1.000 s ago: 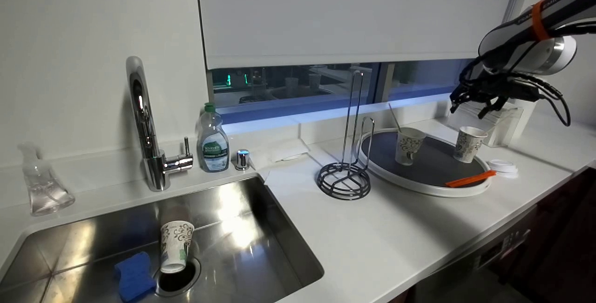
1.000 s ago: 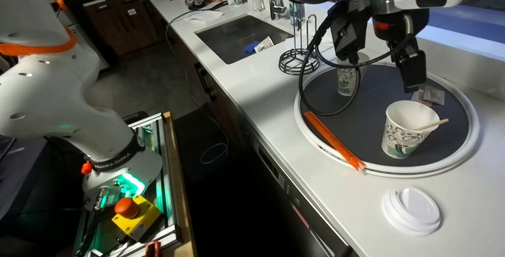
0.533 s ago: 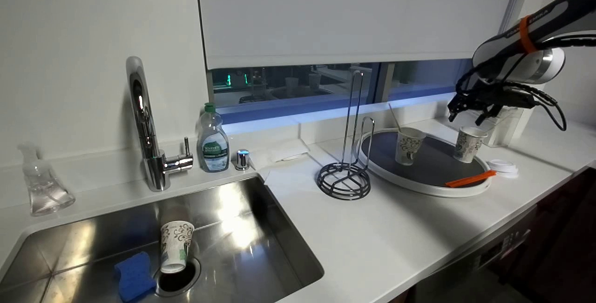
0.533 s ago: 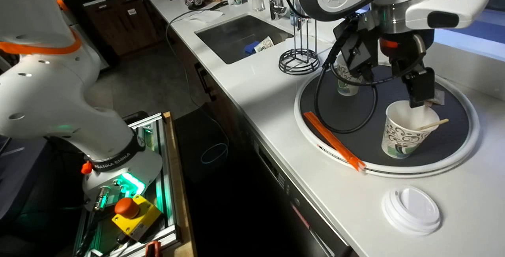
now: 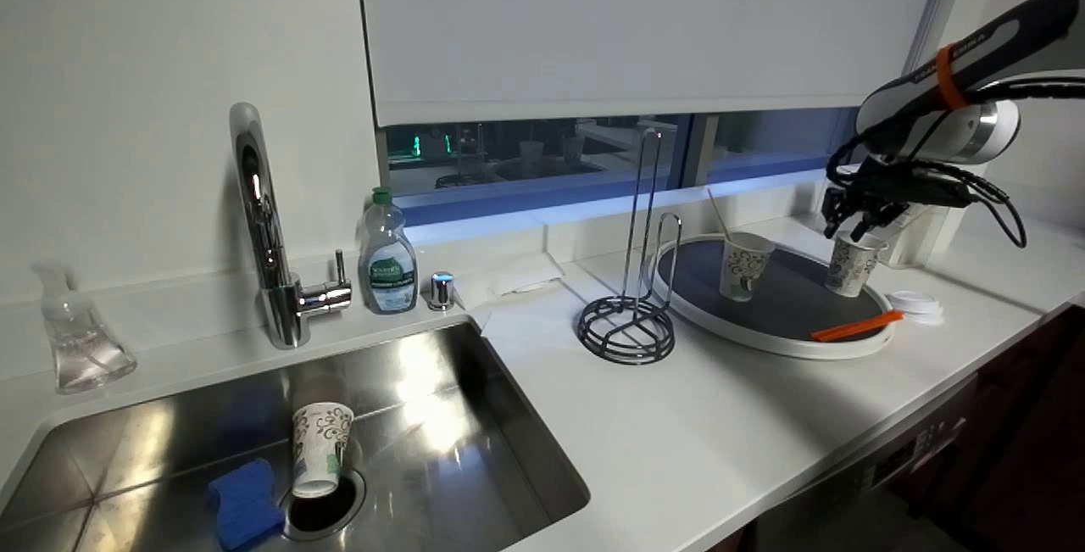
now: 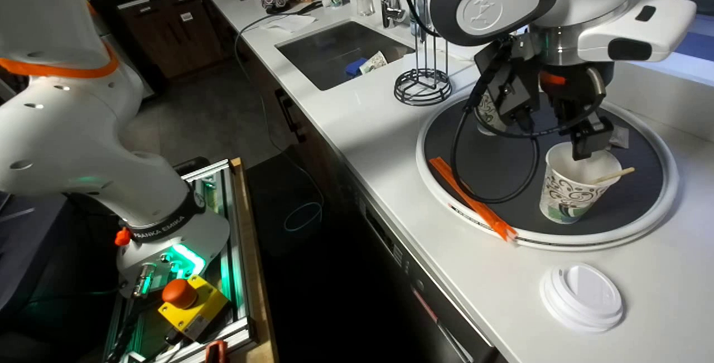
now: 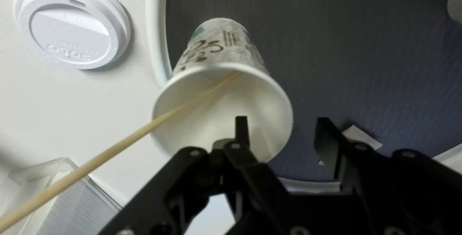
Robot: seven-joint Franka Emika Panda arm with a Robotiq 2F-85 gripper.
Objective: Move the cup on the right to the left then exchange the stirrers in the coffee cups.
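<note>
Two patterned paper coffee cups stand upright on a round dark tray (image 5: 788,285). The cup on the right (image 5: 850,268) leans a pale wooden stirrer (image 7: 119,147) out over its rim. The cup on the left (image 5: 746,272) has its own thin stirrer (image 5: 719,213) sticking up; the arm partly hides this cup in an exterior view. My gripper (image 7: 282,123) is low over the mouth of the right cup, jaws partly apart. In the wrist view one finger overlaps the cup's mouth and the other is beyond its rim. Whether either touches the cup I cannot tell.
A wire stand (image 5: 627,331) is beside the tray. An orange strip (image 6: 468,195) crosses the tray's rim. Stacked white lids (image 6: 583,296) and a clear holder (image 7: 68,206) lie nearby. Small packets (image 6: 620,137) rest behind the cup. The sink (image 5: 500,442) holds another cup and a blue sponge.
My gripper has come down toward the right cup's rim, and its jaws have narrowed from wide apart to partly apart. The cups and stirrers stay where they were.
</note>
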